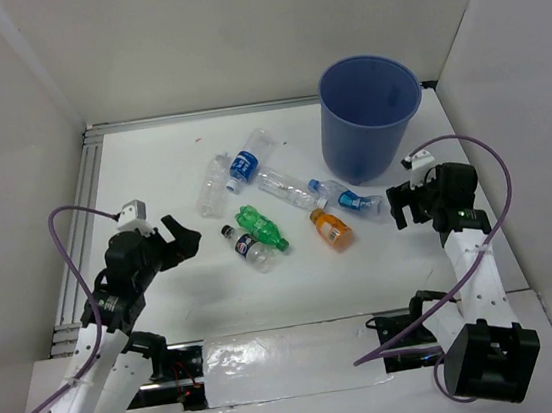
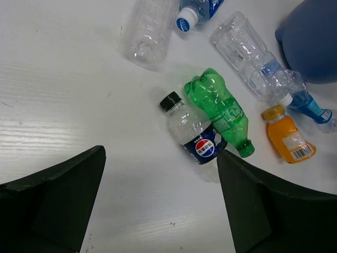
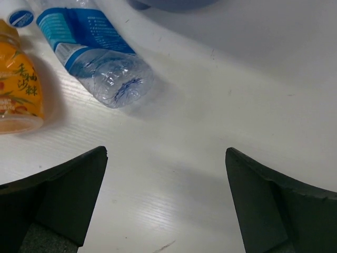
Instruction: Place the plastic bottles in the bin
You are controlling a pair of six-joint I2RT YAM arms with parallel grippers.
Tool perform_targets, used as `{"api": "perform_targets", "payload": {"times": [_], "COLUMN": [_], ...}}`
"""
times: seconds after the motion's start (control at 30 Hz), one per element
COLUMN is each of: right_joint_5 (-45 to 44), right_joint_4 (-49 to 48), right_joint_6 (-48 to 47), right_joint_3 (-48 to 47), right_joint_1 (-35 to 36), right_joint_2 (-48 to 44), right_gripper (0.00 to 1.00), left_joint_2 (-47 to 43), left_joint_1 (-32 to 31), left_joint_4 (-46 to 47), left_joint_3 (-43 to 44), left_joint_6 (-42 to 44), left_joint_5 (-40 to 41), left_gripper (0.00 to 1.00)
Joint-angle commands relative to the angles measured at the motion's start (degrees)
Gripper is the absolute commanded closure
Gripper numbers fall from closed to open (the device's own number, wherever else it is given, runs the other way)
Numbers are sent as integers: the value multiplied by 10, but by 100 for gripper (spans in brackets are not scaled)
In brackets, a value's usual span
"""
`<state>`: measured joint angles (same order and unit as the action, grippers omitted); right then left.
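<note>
Several bottles lie on the white table left of the blue bin: a dark-labelled bottle, a green one, an orange one, a clear blue-labelled one and clear ones behind. My left gripper is open and empty, left of the dark-labelled bottle; the green bottle lies just beyond it. My right gripper is open and empty, right of the blue-labelled bottle and the orange bottle.
White walls enclose the table on three sides. A metal rail runs along the left edge. Purple cables loop from both arms. The bin's base stands just beyond the right gripper.
</note>
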<state>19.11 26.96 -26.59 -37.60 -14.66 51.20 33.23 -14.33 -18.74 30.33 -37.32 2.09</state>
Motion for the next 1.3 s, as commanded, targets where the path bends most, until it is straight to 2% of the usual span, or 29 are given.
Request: {"api": "perform_targets", "payload": {"times": [0.0, 0.07, 0.2, 0.27, 0.3, 0.33, 0.37, 0.4, 0.43, 0.47, 0.53, 0.57, 0.6, 0.77, 0.87, 0.97, 1.0, 1.03, 1.17, 1.27], "right_joint_5": [42, 88, 146, 187, 193, 193, 193, 171, 158, 136, 122, 106, 89, 29, -18, -27, -27, -32, -87, -109], "right_joint_4": [33, 85, 119, 142, 142, 142, 142, 142, 142, 142, 122, 96, 96, 48, 27, 27, 27, 16, -16, -26], "right_joint_6": [-68, -154, -189, -214, -214, -214, -214, -204, -194, -188, -153, -134, -110, -18, 59, 102, 111, 131, 160, 166], "right_joint_3": [-21, -21, -39, -48, -56, -56, -62, -62, -67, -67, -62, -62, -62, -91, -120, -149, -150, -150, -128, -115], "right_joint_1": [0, 0, 0, 0, 9, 34, 52, 73, 122, 144, 183, 202, 218, 295, 327, 344, 353, 353, 386, 408], "right_joint_2": [-4, -4, 7, 14, 21, 31, 38, 46, 54, 69, 79, 88, 103, 151, 172, 198, 209, 209, 235, 263], "right_gripper": [0, 0, 0, 9, 39, 49, 53, 53, 46, 37, 25, 25, 25, 21, 20, 16, 14, 8, 0, 0], "left_joint_2": [-4, -4, 7, 22, 22, 30, 38, 38, 44, 44, 44, 44, 36, 12, 7, 12, 12, 12, 12, 17], "left_joint_1": [3, 3, 3, 3, 3, 3, 3, 3, 3, 3, -3, -3, -3, -19, -19, -25, -25, -25, -30, -36], "left_joint_4": [39, 39, 39, 28, 28, 28, 23, 23, 11, 6, -8, -9, -16, -28, -34, -39, -39, -39, -39, -33], "left_joint_3": [-1, -1, -1, -1, 4, 10, 10, 17, 24, 25, 30, 30, 30, 13, 13, 13, 13, 13, 7, 1], "left_joint_6": [1, -6, -12, -18, -18, -18, -18, -18, -18, -18, -13, -13, -13, -32, -46, -52, -52, -58, -78, -84], "left_joint_5": [-22, -28, -34, -34, -34, -34, -40, -40, -40, -40, -45, -45, -51, -51, -57, -64, -70, -70, -76, -89], "left_gripper": [0, 0, 5, 11, 30, 44, 55, 62, 65, 60, 38, 23, 21, 18, 18, 17, 17, 17, 15, 12]}}
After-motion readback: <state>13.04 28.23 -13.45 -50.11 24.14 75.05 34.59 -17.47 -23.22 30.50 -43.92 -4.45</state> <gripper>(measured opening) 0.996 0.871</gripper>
